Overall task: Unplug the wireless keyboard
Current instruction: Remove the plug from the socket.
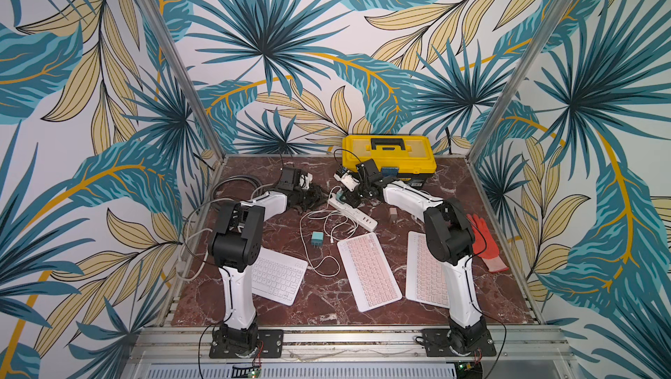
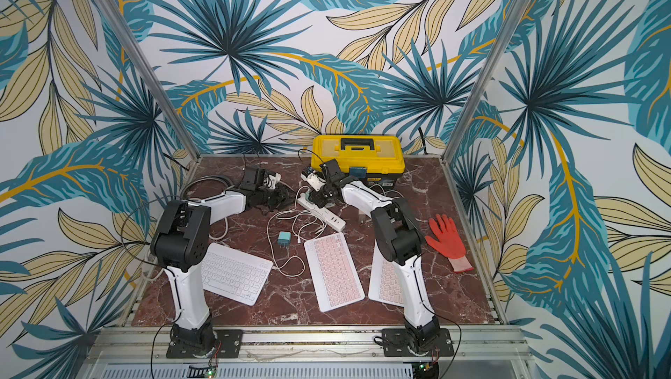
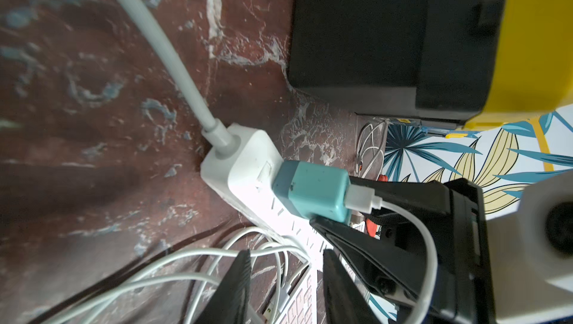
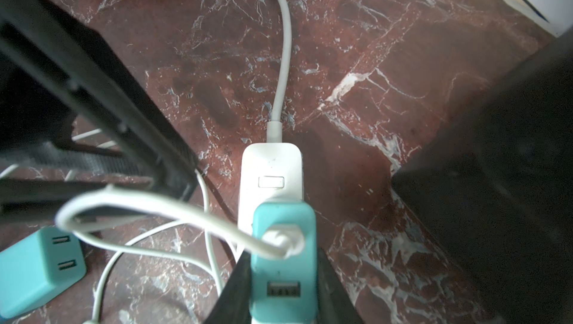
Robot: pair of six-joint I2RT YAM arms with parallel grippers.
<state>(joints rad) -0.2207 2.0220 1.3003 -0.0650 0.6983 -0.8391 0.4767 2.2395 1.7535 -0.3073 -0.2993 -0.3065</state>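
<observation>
A white power strip (image 1: 357, 214) (image 4: 271, 164) lies behind three keyboards: one white (image 1: 276, 275), two pink (image 1: 368, 272) (image 1: 423, 272). A teal charger (image 4: 283, 272) (image 3: 313, 192) stands plugged into the strip's far end, with a white USB cable (image 4: 155, 204) in its top port. My right gripper (image 4: 283, 288) (image 1: 343, 199) is shut on this charger, one finger on each side. My left gripper (image 3: 286, 254) (image 1: 316, 195) hovers just left of the strip, open above loose white cable loops (image 3: 173, 263). A free cable end (image 3: 273, 308) lies beside a pink keyboard's edge. I cannot tell whether any keyboard is connected.
A second teal charger (image 1: 316, 240) (image 4: 37, 272) lies loose on the marble table (image 1: 326, 308). The yellow and black toolbox (image 1: 388, 155) stands close behind the right gripper. An orange glove (image 1: 484, 243) lies at the right, a small beige adapter (image 1: 393, 214) near the strip, and grey hoses (image 1: 232, 183) at the back left.
</observation>
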